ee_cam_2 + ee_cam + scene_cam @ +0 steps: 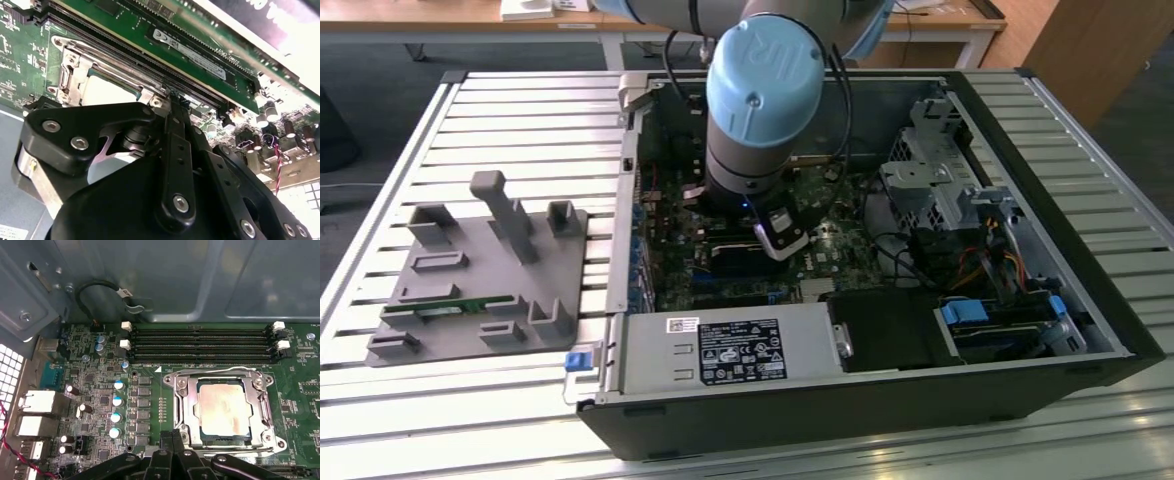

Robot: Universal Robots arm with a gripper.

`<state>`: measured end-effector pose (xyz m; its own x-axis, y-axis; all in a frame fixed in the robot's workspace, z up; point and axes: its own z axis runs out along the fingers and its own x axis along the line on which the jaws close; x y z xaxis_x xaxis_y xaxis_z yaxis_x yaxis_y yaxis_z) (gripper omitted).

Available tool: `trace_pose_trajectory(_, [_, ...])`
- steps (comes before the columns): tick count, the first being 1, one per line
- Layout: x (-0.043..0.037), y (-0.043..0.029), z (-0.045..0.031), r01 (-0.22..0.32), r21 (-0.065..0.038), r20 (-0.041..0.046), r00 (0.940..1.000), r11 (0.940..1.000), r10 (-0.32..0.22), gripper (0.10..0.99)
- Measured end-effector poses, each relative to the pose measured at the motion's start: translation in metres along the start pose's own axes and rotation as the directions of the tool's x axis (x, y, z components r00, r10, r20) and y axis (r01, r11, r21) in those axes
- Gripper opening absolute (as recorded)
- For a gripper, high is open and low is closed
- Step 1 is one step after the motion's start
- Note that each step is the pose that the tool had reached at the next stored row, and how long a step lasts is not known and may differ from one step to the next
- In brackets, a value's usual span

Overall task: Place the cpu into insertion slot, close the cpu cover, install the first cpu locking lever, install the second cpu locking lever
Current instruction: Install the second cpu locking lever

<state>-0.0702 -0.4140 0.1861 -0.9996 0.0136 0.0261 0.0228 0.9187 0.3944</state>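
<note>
The cpu lies flat in the insertion slot, its silvery-tan top showing through the window of the cpu cover, which is folded down over it. A thin wire lever runs along the socket's side next to the memory slots. My gripper sits just off one edge of the socket, its black fingers pressed together, shut, with nothing seen between them. In the second wrist view the gripper ends at the cover's corner, beside the cpu. In the exterior view the gripper hangs inside the open computer case.
Memory slots and a fitted memory card flank the socket. Capacitors and rear ports stand nearby. A silver power supply, a drive cage and cables crowd the case. A grey fixture plate lies at the exterior view's left.
</note>
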Motion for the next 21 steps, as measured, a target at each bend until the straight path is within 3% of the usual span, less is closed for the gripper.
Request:
trace_pose_trajectory(7, [0.0006,0.0003,0.0000,0.000,-0.004,0.0003,1.0000,1.0000,0.000,0.106])
trace_pose_trajectory(14, [0.0013,0.0096,-0.0212,0.000,0.005,0.0005,1.0000,1.0000,0.000,0.106])
trace_pose_trajectory(21, [0.0016,0.0146,-0.0326,0.000,0.008,0.0006,1.0000,1.0000,0.000,0.106])
